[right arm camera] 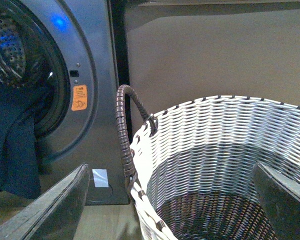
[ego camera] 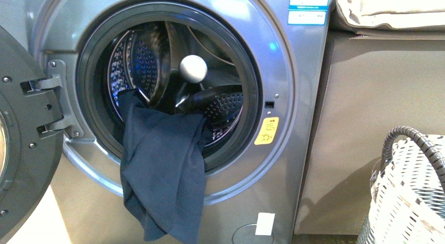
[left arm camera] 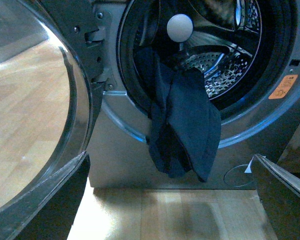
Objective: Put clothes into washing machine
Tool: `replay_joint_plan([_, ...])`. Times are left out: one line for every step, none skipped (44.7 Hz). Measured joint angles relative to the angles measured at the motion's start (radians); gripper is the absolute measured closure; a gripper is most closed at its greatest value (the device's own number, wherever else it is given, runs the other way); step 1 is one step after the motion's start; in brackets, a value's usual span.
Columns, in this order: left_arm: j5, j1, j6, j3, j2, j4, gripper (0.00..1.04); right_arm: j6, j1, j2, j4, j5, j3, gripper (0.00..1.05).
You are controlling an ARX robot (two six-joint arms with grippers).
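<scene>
In the front view you have the large silver-grey front-loading washing machine (ego camera: 294, 113) with its dark grey round door (ego camera: 21, 144) swung wide on its hinge, and the limp dark navy garment (ego camera: 162, 176) draped over the lower lip of the porthole: only its upper end lies inside the perforated steel drum (ego camera: 131, 63), while the greater part hangs down the front panel toward the floor. A white ball-shaped knob (ego camera: 193, 68) shows inside the drum above the cloth; what it belongs to cannot be told. Neither arm appears here. A yellow-orange warning sticker (ego camera: 266, 130) sits beside the opening, a plain grey-brown cabinet (ego camera: 378, 123) stands next to the machine, and a white woven basket with a dark handle (ego camera: 409, 197) is near it. In the left wrist view the garment hangs the same way, bunched over the rim, and the left gripper (left arm camera: 170, 200) stands apart from it with its jaws spread and nothing between them. In the right wrist view the right gripper (right arm camera: 170, 200) is likewise released and empty, poised over the basket, whose visible interior holds no clothing. Your task is judged only partly done: the cloth is at the machine but not inside it; the hanging portion remains to be pushed fully into the drum.
</scene>
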Motion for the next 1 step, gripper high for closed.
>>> replay_joint_plan([0.000, 0.000, 0.000, 0.000, 0.000, 0.000, 0.06, 0.000, 0.000, 0.000, 0.000, 0.000, 0.000, 0.07])
